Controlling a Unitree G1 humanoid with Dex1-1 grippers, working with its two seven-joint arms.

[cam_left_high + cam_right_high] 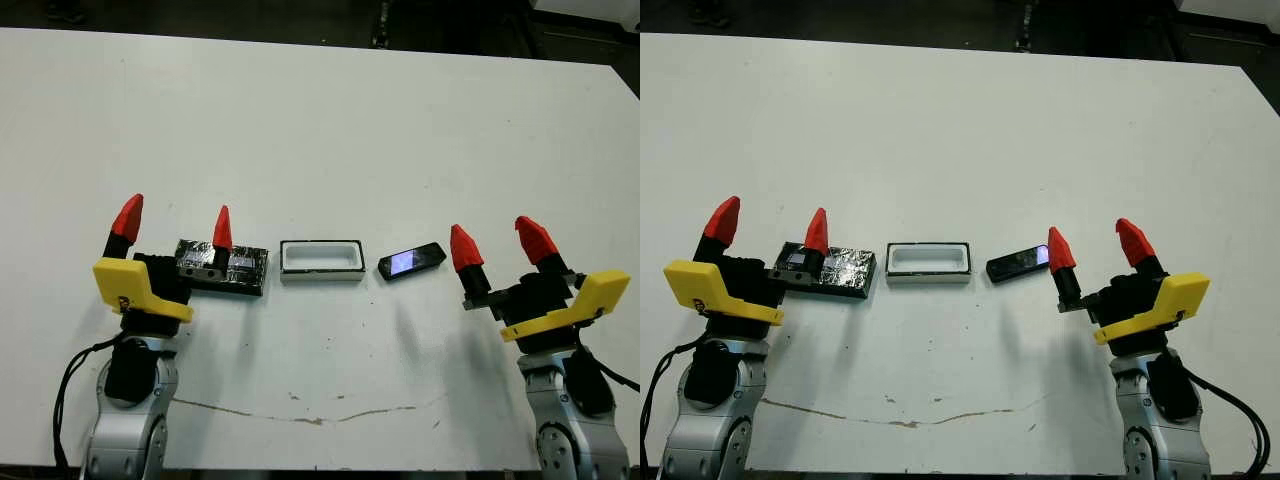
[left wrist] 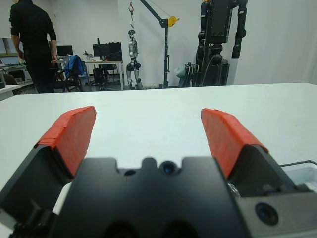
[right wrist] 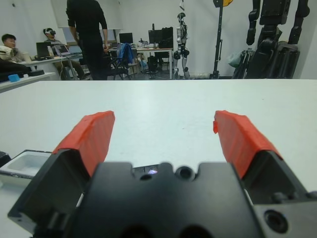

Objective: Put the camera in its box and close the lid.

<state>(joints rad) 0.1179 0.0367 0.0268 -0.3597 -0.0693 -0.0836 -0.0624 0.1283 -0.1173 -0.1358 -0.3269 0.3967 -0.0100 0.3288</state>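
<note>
The lid, a flat, rigid, speckled black slab, lies just left of the box, a stiff white-walled tray sitting empty; the left gripper hangs over it, fingers wide, empty. Just right of the box lies the camera, slim, glossy, probably light and slippery, best pinched across its narrow sides. The right gripper beside it gapes wide, empty.

A white table carries three things in a row near its middle. The black speckled lid lies leftmost, the white-walled box in the middle, the glossy camera just right of it.
</note>
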